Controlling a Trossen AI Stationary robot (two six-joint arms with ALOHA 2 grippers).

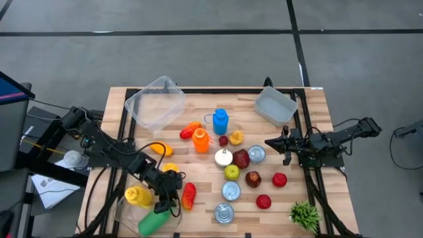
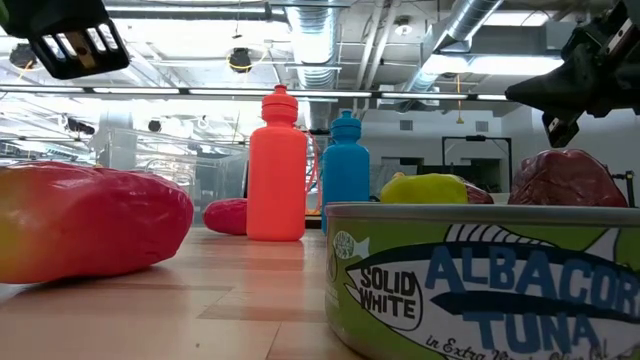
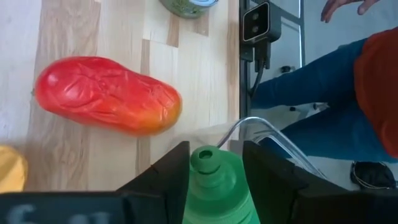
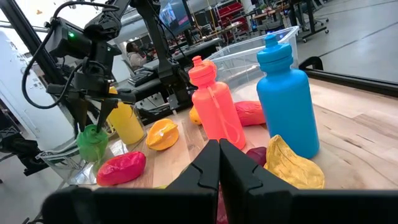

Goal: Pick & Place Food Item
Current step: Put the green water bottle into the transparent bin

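Observation:
A green bottle is near the table's front left corner, and my left gripper is part open around its top. In the right wrist view that gripper comes down onto the bottle. A red-orange soft food item lies on its side on the wood just beside the bottle. A yellow bottle stands on the bottle's other side. My right gripper hovers shut and level at the right of the table, with nothing in it. My left gripper has its two part-open fingers either side of the green bottle's cap. The fingers come slanting down from above. The bottle slants below them.
At the middle of the table are an orange bottle, a blue bottle, several cans and apples. Two clear bins stand at the back. A green plant is at the front right. A person stands beyond the table edge.

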